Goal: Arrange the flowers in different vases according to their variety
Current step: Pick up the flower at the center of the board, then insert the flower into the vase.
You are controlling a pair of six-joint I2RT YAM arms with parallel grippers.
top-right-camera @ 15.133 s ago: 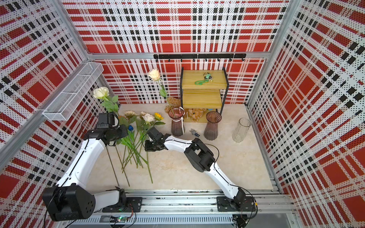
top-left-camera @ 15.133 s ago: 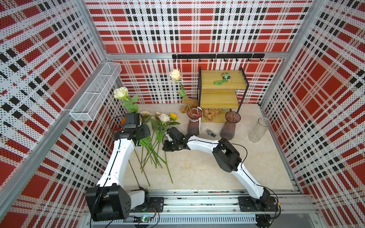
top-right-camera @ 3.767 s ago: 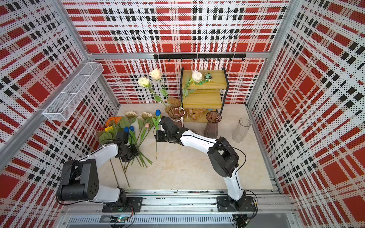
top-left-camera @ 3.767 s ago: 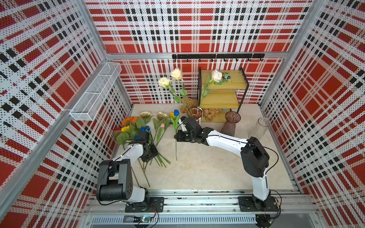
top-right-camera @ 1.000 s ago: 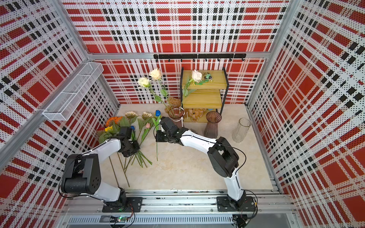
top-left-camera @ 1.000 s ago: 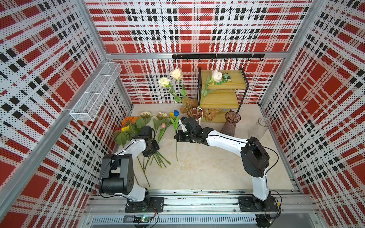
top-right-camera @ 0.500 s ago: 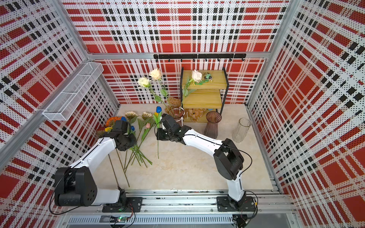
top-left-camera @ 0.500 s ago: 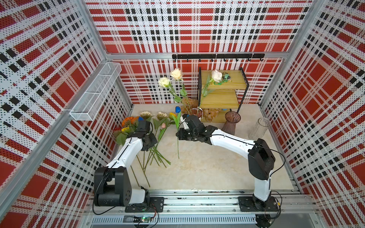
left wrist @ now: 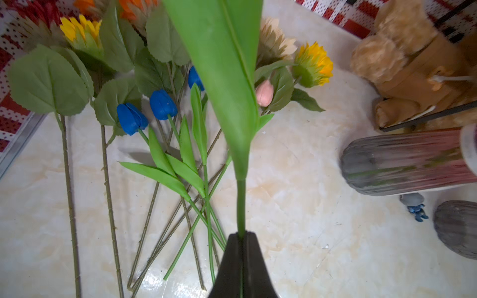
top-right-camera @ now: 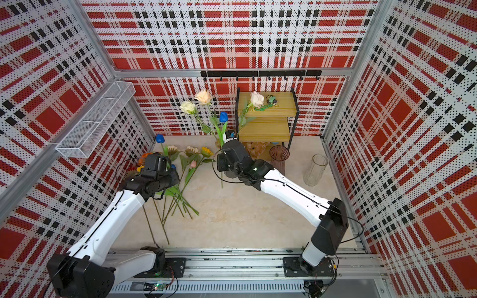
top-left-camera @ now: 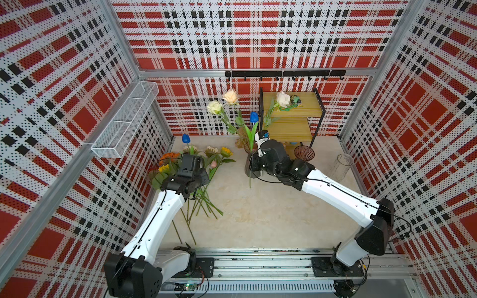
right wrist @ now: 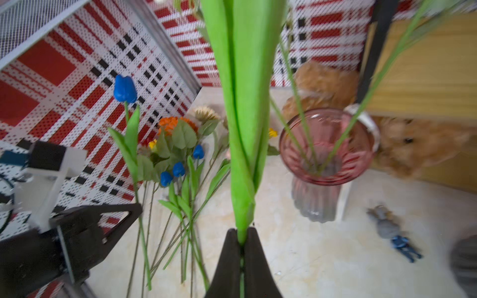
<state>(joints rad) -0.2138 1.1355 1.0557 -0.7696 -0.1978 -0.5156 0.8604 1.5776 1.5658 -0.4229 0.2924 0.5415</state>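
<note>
Nearest us, the loose stems of the pile of flowers (top-left-camera: 204,203) fan out over the table (top-left-camera: 271,219), with the heads lying toward the back: sunflowers (left wrist: 313,64), a pink tulip (left wrist: 264,93) and a few blue ones lying flat. Over this pile the left gripper (left wrist: 241,235) has its fingers pressed tight on the bare green stem of a blue tulip (top-left-camera: 185,138), which stands upright with its bloom above the sunflowers. Toward the middle, the right gripper (right wrist: 241,233) pinches the leafy stem of a second blue tulip (top-left-camera: 254,117), also upright, just beside the smoky pink vase (right wrist: 317,203). We see three cream roses (top-left-camera: 230,96) standing in that vase, one leaning across the wooden shelf (top-left-camera: 291,126). To its right stand the other purple vase (top-left-camera: 304,153) and then the clear cylinder vase (top-left-camera: 340,167), apart from each other. Farther back, plush toys (left wrist: 402,59) sit under the shelf, and a wire basket (top-left-camera: 126,118) hangs on the side wall.
</note>
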